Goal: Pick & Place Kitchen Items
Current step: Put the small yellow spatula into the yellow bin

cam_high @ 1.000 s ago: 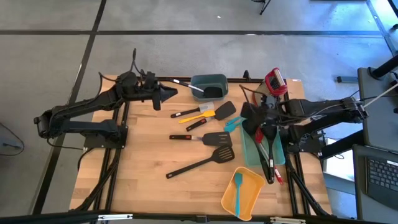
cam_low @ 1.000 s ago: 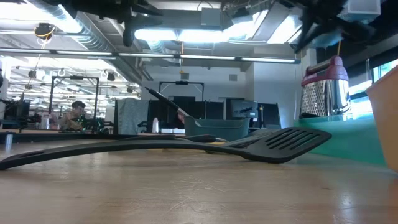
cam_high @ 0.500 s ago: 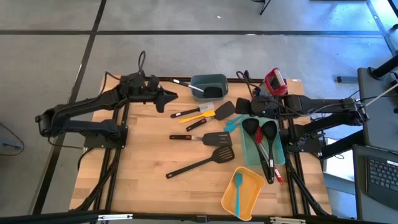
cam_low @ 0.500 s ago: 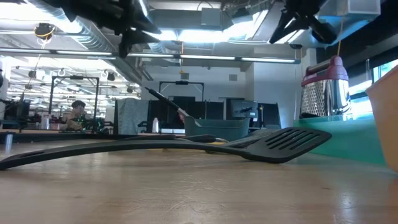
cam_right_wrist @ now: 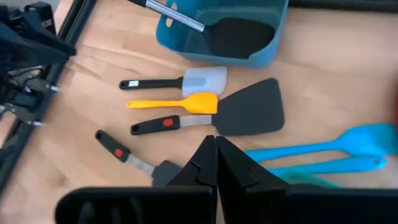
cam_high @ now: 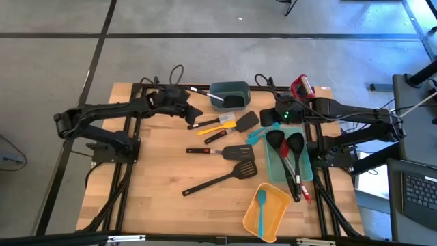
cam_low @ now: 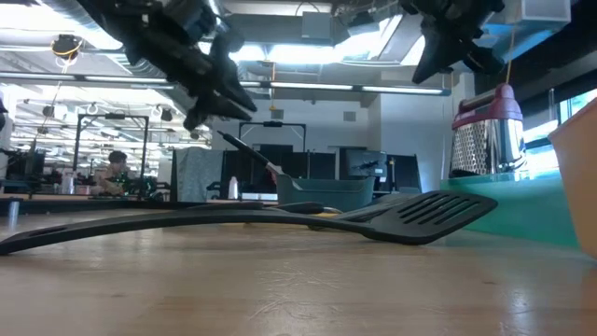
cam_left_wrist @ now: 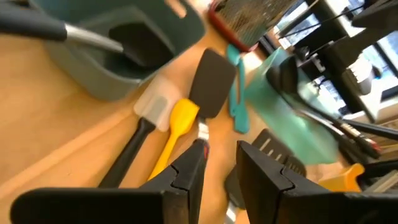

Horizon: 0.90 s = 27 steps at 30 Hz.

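- My left gripper (cam_high: 190, 109) hangs over the table's (cam_high: 157, 178) far side with its fingers (cam_left_wrist: 186, 174) a little apart and nothing between them, pointing at the loose utensils.
- Just ahead of it I see a white-headed spatula (cam_high: 220, 120), a yellow spatula (cam_high: 220, 127) and a solid black turner (cam_high: 240, 123) lying side by side.
- Beyond those, a grey-blue bin (cam_high: 230, 95) holds a black spatula (cam_right_wrist: 230, 34).
- My right gripper (cam_high: 275, 117) hovers near the teal tray (cam_high: 276, 166), fingers (cam_right_wrist: 202, 163) pressed together, empty.
- That tray carries two black ladles (cam_high: 285, 147).
- Two teal spatulas (cam_right_wrist: 336, 152) lie beside it.
- Slotted turners (cam_high: 240, 160) rest mid-table.
- An orange tray (cam_high: 268, 210) holds a teal spatula (cam_high: 261, 205).
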Motion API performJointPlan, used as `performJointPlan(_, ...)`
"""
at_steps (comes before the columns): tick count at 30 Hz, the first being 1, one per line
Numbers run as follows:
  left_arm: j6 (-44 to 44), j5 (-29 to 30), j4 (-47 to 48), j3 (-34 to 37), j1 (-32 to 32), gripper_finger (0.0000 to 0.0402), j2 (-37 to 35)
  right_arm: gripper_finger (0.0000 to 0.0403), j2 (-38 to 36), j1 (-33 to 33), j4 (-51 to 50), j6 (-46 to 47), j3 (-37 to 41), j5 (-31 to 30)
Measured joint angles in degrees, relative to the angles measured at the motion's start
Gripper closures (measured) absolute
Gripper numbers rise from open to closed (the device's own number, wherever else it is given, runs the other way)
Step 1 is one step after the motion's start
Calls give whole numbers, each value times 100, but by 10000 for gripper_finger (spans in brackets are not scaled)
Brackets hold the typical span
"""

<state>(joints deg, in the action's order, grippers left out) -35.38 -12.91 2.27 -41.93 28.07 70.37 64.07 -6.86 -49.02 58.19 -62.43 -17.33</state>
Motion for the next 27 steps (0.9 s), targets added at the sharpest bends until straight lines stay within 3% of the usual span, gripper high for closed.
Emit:
performJointPlan(6,-49,-240,-57,0,-13,316,365,403,20,-277,-2,-333,0,1)
performJointPlan(12,466,-148,-30,2,-21,316,506,403,110,-542,15,-504,0,22)
performJointPlan(27,831,-280,-259,0,-39,316,575,403,586,-635,383,-522,2,738)
